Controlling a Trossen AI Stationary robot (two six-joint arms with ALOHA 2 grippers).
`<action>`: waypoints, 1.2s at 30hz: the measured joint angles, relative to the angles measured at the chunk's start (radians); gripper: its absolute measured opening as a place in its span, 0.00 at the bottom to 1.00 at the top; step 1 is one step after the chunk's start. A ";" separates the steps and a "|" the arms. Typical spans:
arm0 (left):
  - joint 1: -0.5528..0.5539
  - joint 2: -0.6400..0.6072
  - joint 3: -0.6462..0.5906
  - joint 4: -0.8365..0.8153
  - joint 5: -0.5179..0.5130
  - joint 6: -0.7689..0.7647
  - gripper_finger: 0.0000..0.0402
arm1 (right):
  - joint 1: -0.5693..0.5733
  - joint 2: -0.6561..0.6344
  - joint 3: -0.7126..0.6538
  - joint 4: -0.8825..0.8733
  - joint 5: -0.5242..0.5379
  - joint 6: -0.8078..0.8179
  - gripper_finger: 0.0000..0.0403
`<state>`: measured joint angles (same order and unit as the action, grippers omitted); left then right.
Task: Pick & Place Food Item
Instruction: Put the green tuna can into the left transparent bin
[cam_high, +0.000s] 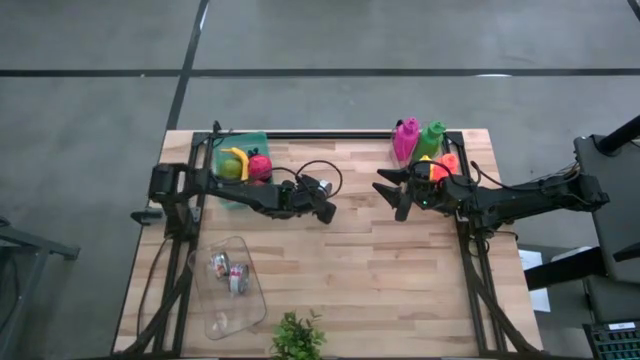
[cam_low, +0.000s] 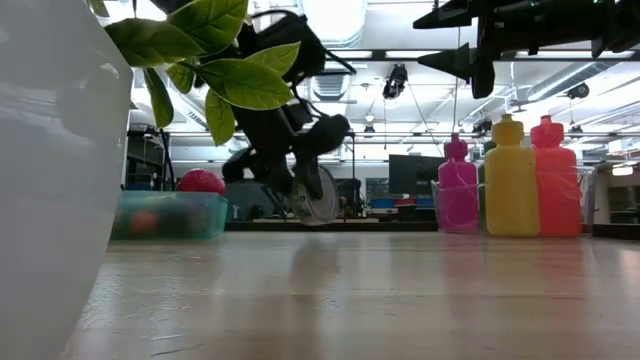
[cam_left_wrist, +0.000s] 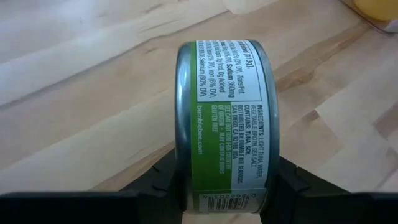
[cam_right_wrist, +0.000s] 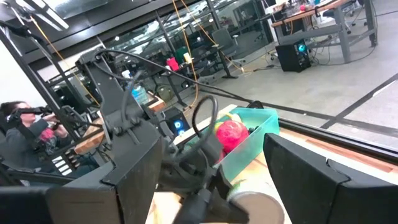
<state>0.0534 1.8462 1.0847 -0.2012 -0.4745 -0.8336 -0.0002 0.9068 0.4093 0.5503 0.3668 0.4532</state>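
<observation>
Seen from the left wrist, the tuna can (cam_left_wrist: 224, 124) sits on edge between the left gripper's (cam_high: 322, 203) two dark fingers (cam_left_wrist: 155, 180), which press on its flat ends so the labelled wall faces out; the hand is narrow and holding the can, lifted just clear of the wooden table (cam_high: 400, 270) near its middle, as the low view confirms; I judge the can stiff, dense for its bulk and slick on its metal ends, so a grip across the ends is sound only if kept square, since a tilt could let it roll or slip out; farther off, the right gripper (cam_high: 392, 192) hangs above the table with its fingers spread wide and nothing between them; beyond lies the green bin (cam_high: 258, 145) of fruit at the table's back left, and coloured bottles (cam_high: 418, 140) at the back right.
</observation>
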 joint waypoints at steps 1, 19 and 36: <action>0.000 -0.012 0.007 -0.022 0.004 0.000 0.35 | 0.000 0.000 0.000 0.000 0.000 0.000 0.69; -0.139 -0.426 0.057 -0.466 0.023 -0.062 0.36 | 0.000 0.000 0.000 -0.024 0.000 0.000 0.69; -0.335 -0.569 0.107 -0.904 0.163 -0.597 0.36 | 0.000 0.000 0.000 -0.021 0.000 0.000 0.69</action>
<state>-0.2815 1.2770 1.1918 -1.1048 -0.3118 -1.4302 -0.0002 0.9066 0.4091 0.5289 0.3672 0.4530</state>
